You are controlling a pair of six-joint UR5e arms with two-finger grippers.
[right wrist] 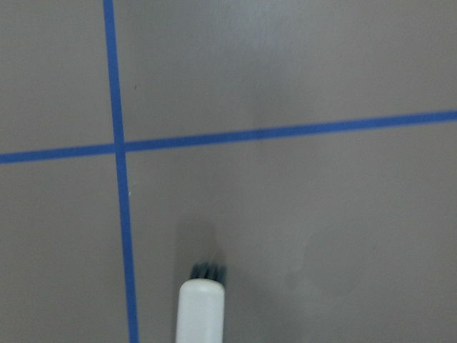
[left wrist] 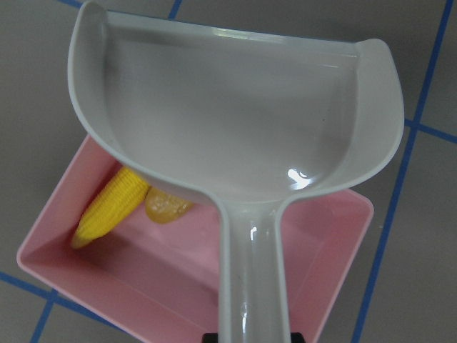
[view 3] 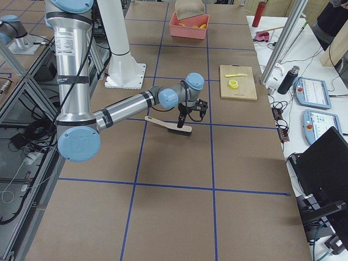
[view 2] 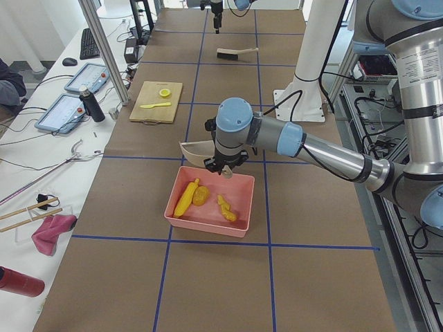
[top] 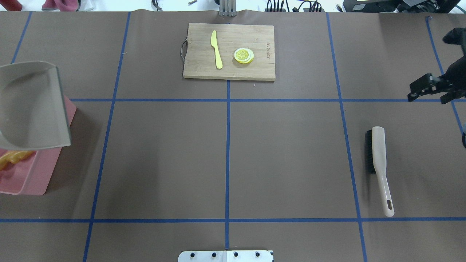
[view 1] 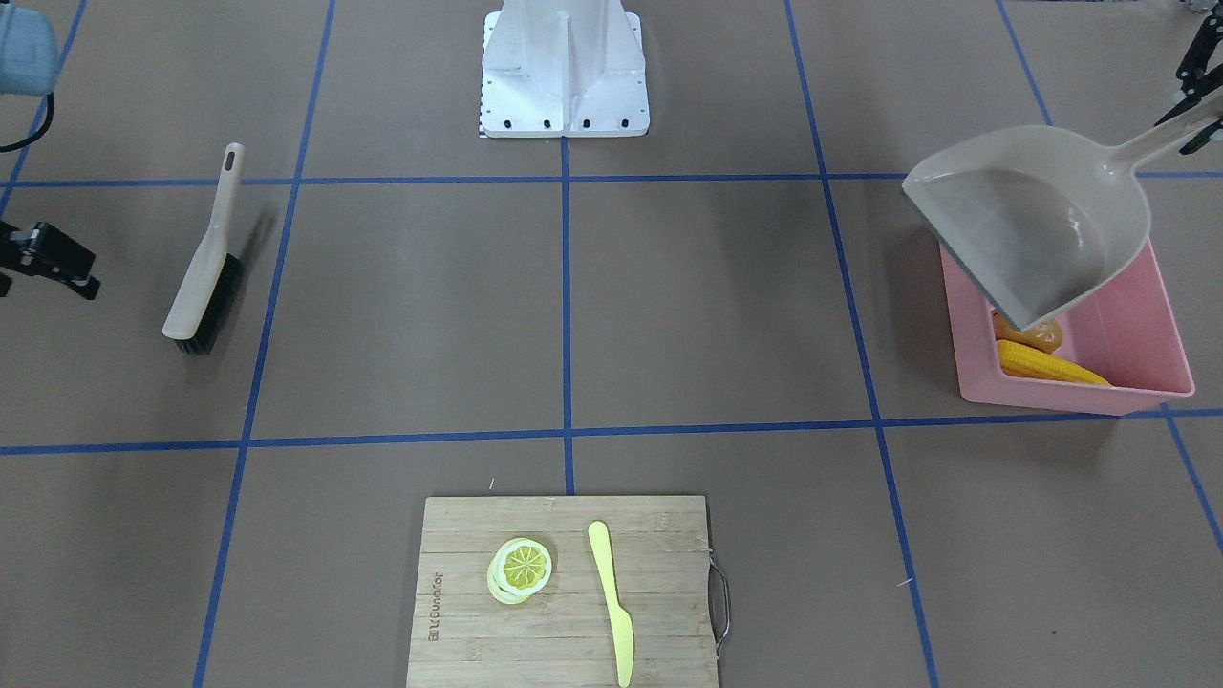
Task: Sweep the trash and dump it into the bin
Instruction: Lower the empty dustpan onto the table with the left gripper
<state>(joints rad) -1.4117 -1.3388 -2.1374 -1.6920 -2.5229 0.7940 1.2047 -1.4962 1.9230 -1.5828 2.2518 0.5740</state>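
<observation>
My left gripper (view 1: 1190, 113) is shut on the handle of the empty beige dustpan (view 1: 1041, 220), holding it tilted above the pink bin (view 1: 1080, 397). In the bin lie the yellow corn cob (view 2: 185, 199), the brown-orange potato (view 2: 201, 196) and the tan ginger root (view 2: 226, 209). The left wrist view shows the corn (left wrist: 111, 207) and potato (left wrist: 168, 207) under the dustpan (left wrist: 235, 114); the ginger is hidden there. My right gripper (top: 429, 91) is open and empty, hovering beyond the brush (top: 378, 163), which lies on the table.
A wooden cutting board (top: 255, 40) at the far side of the table carries lemon slices (top: 244, 55) and a pale yellow plastic knife (top: 216, 49). The robot's white base plate (view 1: 564, 96) sits at the near middle edge. The brush tip (right wrist: 200, 311) shows below the right wrist.
</observation>
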